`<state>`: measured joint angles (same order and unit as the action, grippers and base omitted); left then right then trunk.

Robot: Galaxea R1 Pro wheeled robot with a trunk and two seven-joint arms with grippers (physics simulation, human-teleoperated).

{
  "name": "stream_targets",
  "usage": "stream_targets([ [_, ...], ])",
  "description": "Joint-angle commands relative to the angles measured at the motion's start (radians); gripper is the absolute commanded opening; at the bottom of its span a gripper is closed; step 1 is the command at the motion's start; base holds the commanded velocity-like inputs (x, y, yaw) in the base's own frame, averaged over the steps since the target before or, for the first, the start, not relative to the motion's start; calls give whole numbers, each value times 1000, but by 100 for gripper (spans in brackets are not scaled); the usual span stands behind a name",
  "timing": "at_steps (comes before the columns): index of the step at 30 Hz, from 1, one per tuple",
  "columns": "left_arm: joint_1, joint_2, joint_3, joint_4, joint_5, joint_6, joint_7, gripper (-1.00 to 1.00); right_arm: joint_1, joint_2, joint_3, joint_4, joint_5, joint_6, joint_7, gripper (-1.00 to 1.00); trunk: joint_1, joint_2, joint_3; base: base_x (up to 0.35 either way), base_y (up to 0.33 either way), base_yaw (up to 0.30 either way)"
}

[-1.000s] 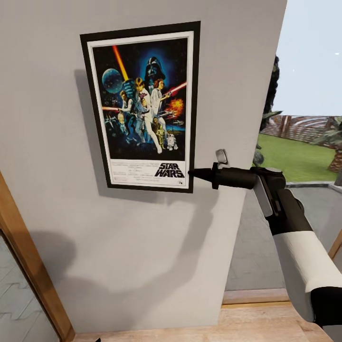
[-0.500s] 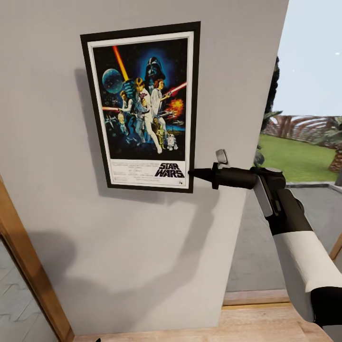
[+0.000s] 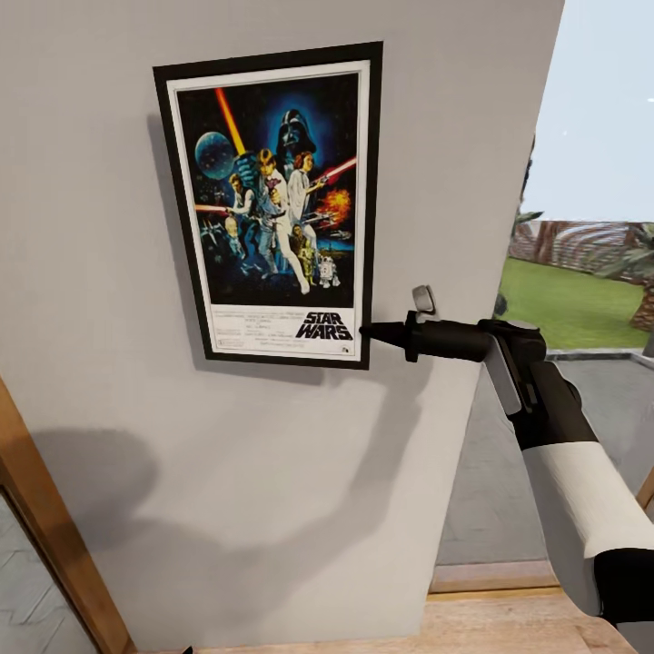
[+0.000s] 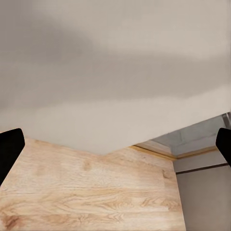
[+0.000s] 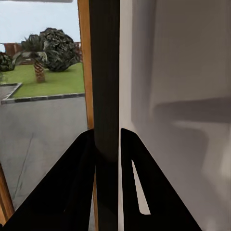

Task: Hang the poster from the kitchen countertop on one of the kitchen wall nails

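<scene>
**Poster held at the wall, view drifted a little**

The poster point(image 3: 272, 204) stands upright against the grey wall point(image 3: 272, 509), its black frame slightly tilted, with the "STAR WARS" lettering at the lower right of its white border. The right pincer point(image 3: 371, 332) reaches in from the right and meets the poster at its lower right corner. In the right wrist view the two dark fingers point(image 5: 79, 178) are pressed in on the thin black edge of the poster point(image 5: 106, 86), one on each side, so the pincer is pinching the frame. The right arm point(image 3: 563, 472), black at the wrist and white further back, runs down toward the lower right of the head view.

In the left wrist view the left pincer point(image 4: 115, 144) is spread wide, its black fingertips point(image 4: 9, 149) showing only at the two side edges, with nothing between them. It points at the wall above a wooden floor point(image 4: 86, 192).

Compared with a second ago, poster and right pincer keep the same place in the head view. The wall's right edge now sits further right, the wooden door frame point(image 3: 54, 545) at lower left has slid lower and leftward, and the shadow beside the poster's left edge is narrower. That shift is the camera's. Outside, a lawn point(image 3: 572, 309) shows past the wall's edge.
</scene>
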<state>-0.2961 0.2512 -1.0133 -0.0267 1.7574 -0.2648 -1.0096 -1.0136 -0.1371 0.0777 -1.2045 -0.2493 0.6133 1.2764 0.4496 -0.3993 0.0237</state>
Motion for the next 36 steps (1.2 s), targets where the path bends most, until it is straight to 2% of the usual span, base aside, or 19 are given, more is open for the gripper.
stream_targets([
  [1,0,0,-8,-1,7,-6,0,100,0,-1,2,0,-8,9,-2,-100,0,-1,0,0,0,0],
  [36,0,0,-8,-1,7,-5,0,100,2,-1,3,2,-8,5,0,-100,0,-1,0,0,0,0],
])
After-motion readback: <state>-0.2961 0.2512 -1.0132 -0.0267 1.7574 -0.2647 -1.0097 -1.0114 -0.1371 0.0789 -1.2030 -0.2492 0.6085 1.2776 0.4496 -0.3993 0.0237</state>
